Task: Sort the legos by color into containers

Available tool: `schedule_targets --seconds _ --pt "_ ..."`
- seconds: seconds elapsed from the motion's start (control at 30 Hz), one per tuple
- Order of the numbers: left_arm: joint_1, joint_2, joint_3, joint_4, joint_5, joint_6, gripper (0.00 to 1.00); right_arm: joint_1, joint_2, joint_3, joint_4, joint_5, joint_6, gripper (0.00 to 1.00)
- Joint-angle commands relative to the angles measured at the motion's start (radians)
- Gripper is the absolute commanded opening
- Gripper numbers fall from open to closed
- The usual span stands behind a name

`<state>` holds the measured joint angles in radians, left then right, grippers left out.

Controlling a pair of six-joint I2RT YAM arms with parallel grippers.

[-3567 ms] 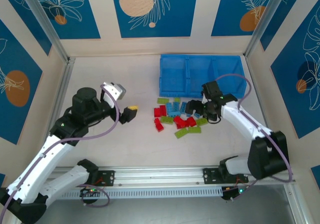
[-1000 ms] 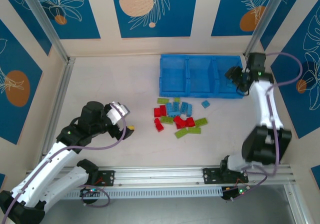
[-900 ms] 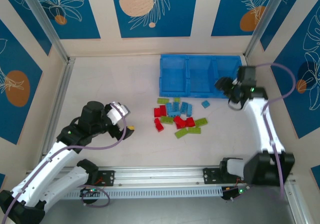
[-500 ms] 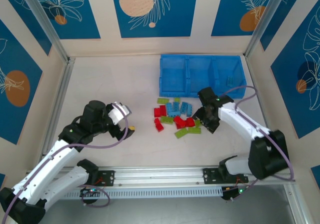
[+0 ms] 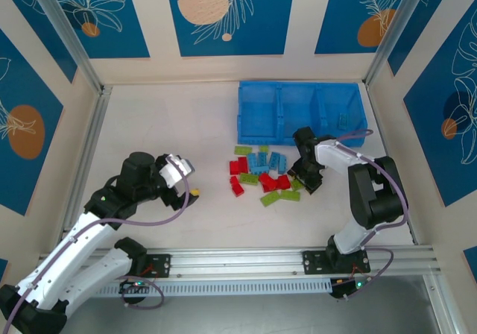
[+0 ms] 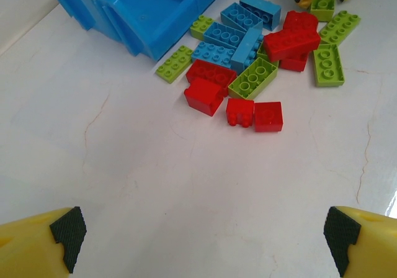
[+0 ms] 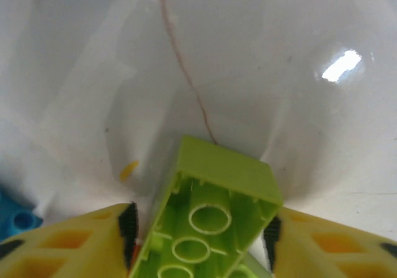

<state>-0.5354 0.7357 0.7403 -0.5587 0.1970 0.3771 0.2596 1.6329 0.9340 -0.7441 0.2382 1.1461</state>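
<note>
**Now a green brick sits between the right fingers**

In the top view, the right gripper (image 5: 305,179) is low at the right edge of the pile of legos (image 5: 264,171), a little right of the middle of the frame. In the right wrist view, a lime green brick (image 7: 208,219) sits between its two yellow fingers (image 7: 74,241). The black pads are on both sides of the brick, but the fingers are still closing on it. The brick's far end points up the frame at the shiny white table (image 7: 248,54). A bit of light blue brick peeks in at the lower left of that view.

The left gripper (image 5: 190,192) is on the left side of the top view, well away from the pile. In the left wrist view its yellow fingers are spread wide in the two bottom corners, with nothing between them.

The pile has red, lime green and light blue bricks, all close together on the table. It lies just below the blue tray (image 5: 298,85), which is in the upper right of the top view. The tray has three boxes side by side. A small blue piece lies in the box on the right.
</note>
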Motion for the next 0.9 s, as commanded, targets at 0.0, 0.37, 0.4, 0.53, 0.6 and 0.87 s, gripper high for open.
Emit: schedule_targets --seconds 0.0,0.37,0.4,0.53,0.6,0.87 --pt "-0.006 -0.007 -0.013 0.014 -0.009 0.023 1.0 -0.022 -0.002 -0.039 0.029 -0.027 0.02 0.48" --pt "-0.005 -0.005 -0.014 0.031 0.086 0.033 1.0 0.085 -0.376 -0.034 0.08 0.227 -0.27 0.26" --pt "-0.005 -0.004 -0.013 0.033 0.098 0.034 1.0 0.108 -0.401 -0.021 0.137 0.249 -0.368 0.26" --pt "-0.006 -0.004 -0.011 0.033 0.119 0.037 1.0 0.084 -0.372 0.067 0.314 0.163 -0.729 0.28" --pt "-0.006 -0.007 -0.012 0.03 0.112 0.036 1.0 0.026 -0.284 0.151 0.325 0.096 -0.807 0.29" --pt "-0.006 -0.03 -0.021 0.026 0.078 0.035 1.0 -0.134 0.18 0.616 0.156 -0.02 -0.854 0.26"
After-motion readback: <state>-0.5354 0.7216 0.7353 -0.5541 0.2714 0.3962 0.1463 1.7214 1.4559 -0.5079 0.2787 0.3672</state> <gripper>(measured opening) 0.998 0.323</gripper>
